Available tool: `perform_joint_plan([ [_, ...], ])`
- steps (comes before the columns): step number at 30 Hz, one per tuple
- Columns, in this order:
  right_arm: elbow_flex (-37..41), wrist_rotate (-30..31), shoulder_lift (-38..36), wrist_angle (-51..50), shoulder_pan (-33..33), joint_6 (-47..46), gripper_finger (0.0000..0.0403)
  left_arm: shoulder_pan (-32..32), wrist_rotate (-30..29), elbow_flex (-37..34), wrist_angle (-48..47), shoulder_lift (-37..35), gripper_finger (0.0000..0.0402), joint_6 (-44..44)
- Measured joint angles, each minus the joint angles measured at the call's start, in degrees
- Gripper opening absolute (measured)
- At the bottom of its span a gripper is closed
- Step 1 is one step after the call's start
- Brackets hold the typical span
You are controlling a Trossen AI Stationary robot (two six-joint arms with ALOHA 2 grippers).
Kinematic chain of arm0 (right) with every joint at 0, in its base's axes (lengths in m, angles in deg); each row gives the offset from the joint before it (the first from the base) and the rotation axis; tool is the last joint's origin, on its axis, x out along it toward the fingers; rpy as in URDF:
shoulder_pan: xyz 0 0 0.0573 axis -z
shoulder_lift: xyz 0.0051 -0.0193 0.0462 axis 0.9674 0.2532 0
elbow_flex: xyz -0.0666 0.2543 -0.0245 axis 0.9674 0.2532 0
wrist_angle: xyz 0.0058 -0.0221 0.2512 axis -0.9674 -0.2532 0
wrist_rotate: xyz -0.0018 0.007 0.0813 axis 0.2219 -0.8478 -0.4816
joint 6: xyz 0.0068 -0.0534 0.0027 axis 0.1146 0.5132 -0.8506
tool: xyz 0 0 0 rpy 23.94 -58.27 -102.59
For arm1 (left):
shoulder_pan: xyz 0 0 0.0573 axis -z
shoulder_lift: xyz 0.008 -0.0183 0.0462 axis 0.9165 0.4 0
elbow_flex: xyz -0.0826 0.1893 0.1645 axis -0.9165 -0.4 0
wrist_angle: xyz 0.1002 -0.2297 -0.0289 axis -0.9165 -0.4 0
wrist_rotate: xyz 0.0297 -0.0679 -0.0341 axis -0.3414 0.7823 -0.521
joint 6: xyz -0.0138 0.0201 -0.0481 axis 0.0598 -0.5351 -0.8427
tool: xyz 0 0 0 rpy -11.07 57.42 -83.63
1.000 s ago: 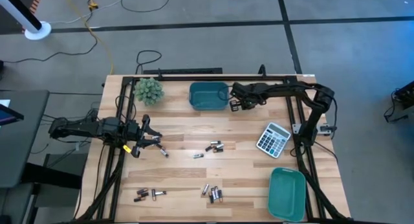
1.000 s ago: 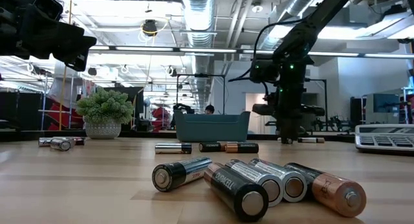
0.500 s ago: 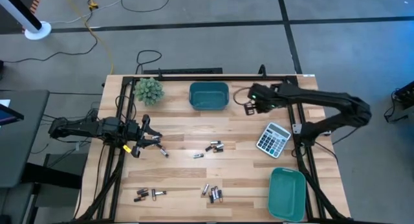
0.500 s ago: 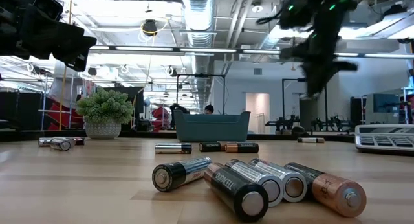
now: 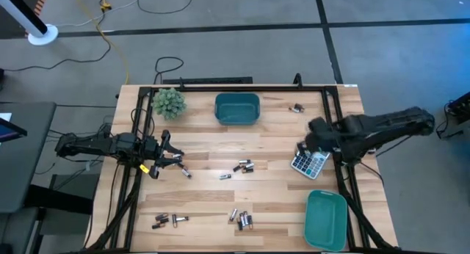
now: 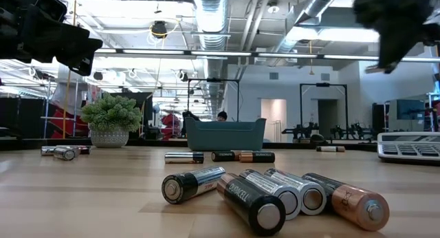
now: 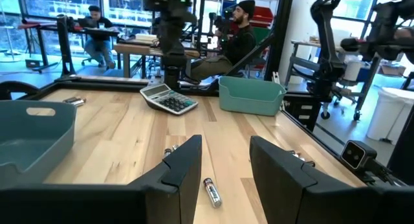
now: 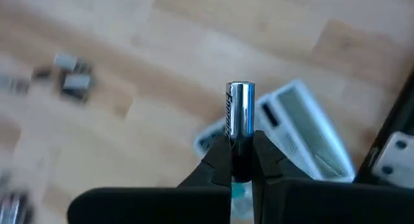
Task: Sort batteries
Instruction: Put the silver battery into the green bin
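"One slim silvery cylindrical battery (image 8: pixel 239 114) on the move! Clamped upright in the right gripper (image 5: pixel 312 140), swung off from beside the far teal plastic bin (image 5: pixel 237 97) and now riding high over the grey-white button calculator (image 5: pixel 308 166) on the right."

"Tight on it, too: fingers (image 8: pixel 217 160) pinched on the lower half, bright cap poking out beyond the tips. Picked, then, and probably bound for the near teal plastic bin (image 5: pixel 314 210) on the right. Not there yet, though."

"Left behind at the far right, two small dark cells (image 5: pixel 296 107) on the wood. Plenty more waiting: a loose cluster (image 5: pixel 244 166) mid-table, another bunch (image 5: pixel 241 219) at the near edge, a third group (image 5: pixel 167 221) near left."

"And the left gripper (image 5: pixel 172 160)?"

"Parked on the left, no shift in the last second. Jaws apart, nothing between them. Just past the fingertips, one small cell (image 7: pixel 211 191) flat on the boards, lined up with the gap but untouched."

"So one in transit, one lined up, most of the sorting yet to do."
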Motion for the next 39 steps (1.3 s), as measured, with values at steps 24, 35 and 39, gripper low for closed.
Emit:
perform_joint_plan([
  [24, -0.09, -7.65, 21.42, 17.69, -49.84, -21.29, 0.0017, 0.0, 0.0, -0.01, 0.01, -0.02, 0.0128, 0.0],
  [35, -0.11, -15.36, 36.57, 28.63, -47.26, -14.25, 0.0017, 0.0, -0.01, -0.02, 0.0, -0.01, 0.0128, -0.01],
  [39, -0.13, -15.52, 39.56, 30.69, -46.88, -12.01, 0.0018, -0.01, 0.0, 0.0, 0.0, -0.01, 0.0128, -0.01],
])
